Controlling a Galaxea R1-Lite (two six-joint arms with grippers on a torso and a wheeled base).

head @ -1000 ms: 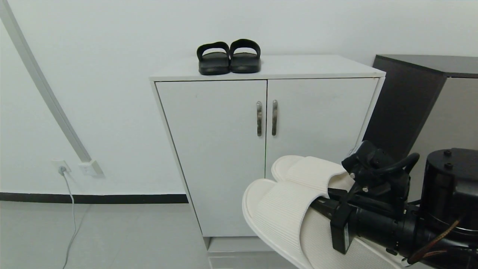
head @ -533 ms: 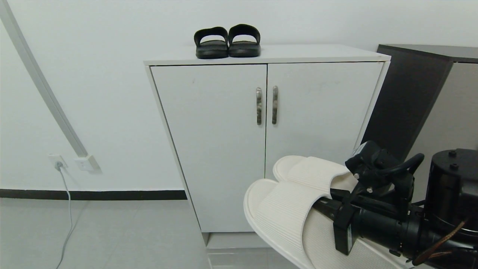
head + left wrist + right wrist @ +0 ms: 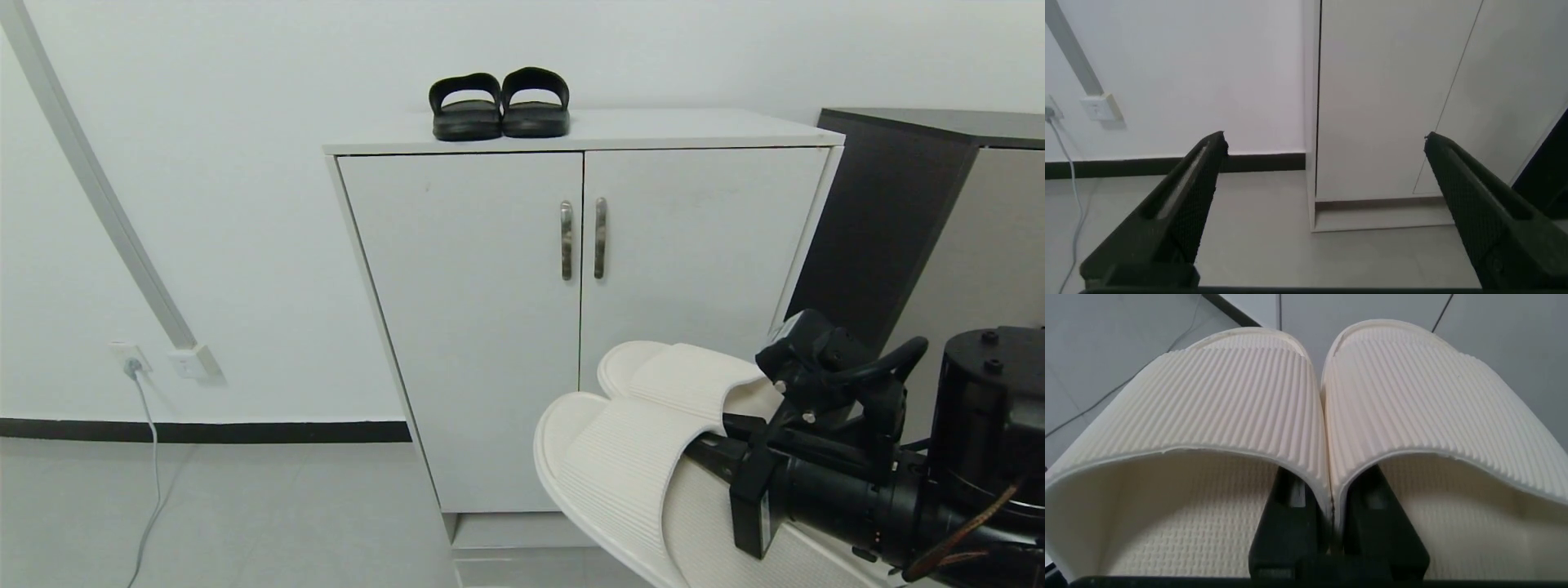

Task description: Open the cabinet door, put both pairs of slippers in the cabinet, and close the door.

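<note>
Cabinet (image 3: 490, 343) stands ahead of my right gripper (image 3: 714, 447), backed against a plain white wall (image 3: 229, 163) on a grey tiled floor (image 3: 245, 523). Both doors shut, with two slim metal handles (image 3: 566, 240) side by side at the centre seam. A black skirting strip (image 3: 204, 431) runs along the wall base. There is a wall socket (image 3: 129, 359) with a grey cable (image 3: 151, 474) hanging to the floor, and a pale trunking strip (image 3: 90, 188) slants up the wall. A dark cabinet (image 3: 898, 229) sits just beside the white one, on my right gripper's outer side.

Black slippers (image 3: 500, 104) are on the cabinet top, well above and ahead of my right gripper. The pair is side by side and touching, open heels toward me, in matte moulded material with wide arched straps.

White slippers (image 3: 620, 465) are in my right gripper, toes pointing at the cabinet. They are cream, with finely ribbed straps, rounded toes, a smooth raised rim and a pebbled lining inside. One finger (image 3: 1290, 508) goes into each slipper, clamping the two touching inner strap walls together.

My left gripper (image 3: 1324, 145) is spread wide and empty, with the cabinet's lower corner and plinth ahead of it.
</note>
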